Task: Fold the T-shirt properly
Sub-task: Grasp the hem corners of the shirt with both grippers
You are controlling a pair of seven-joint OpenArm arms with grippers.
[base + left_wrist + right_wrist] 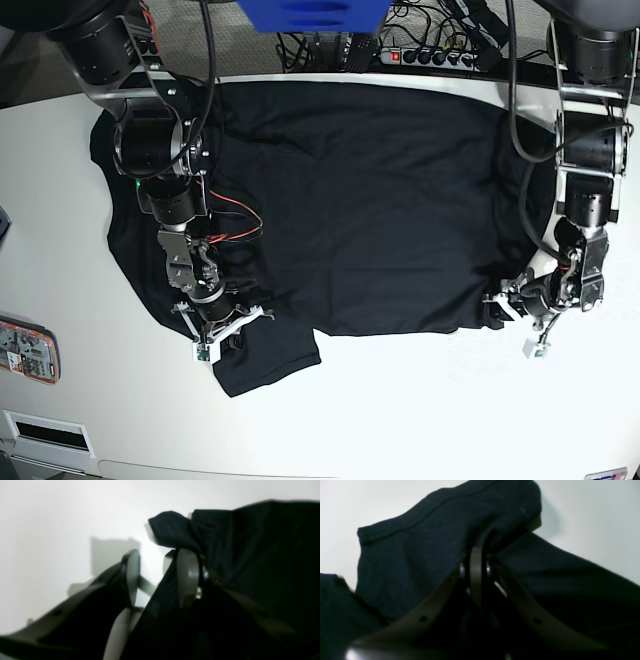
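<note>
The black T-shirt (360, 200) lies spread on the white table (420, 410), with a flap hanging toward the front at the lower left. My right gripper (215, 330) is on the shirt's front left part. In the right wrist view it (477, 552) is shut, pinching a raised fold of the T-shirt (415, 542). My left gripper (508, 303) is at the shirt's front right corner. In the left wrist view it (160, 562) is open, with bare table showing between the fingers. A bunch of the T-shirt (262, 555) drapes over its right finger (187, 577).
A flat card-like object (25, 350) lies at the table's left edge. A blue object (310, 12) and a power strip (430, 55) with cables sit behind the table's back edge. Cables hang along both arms.
</note>
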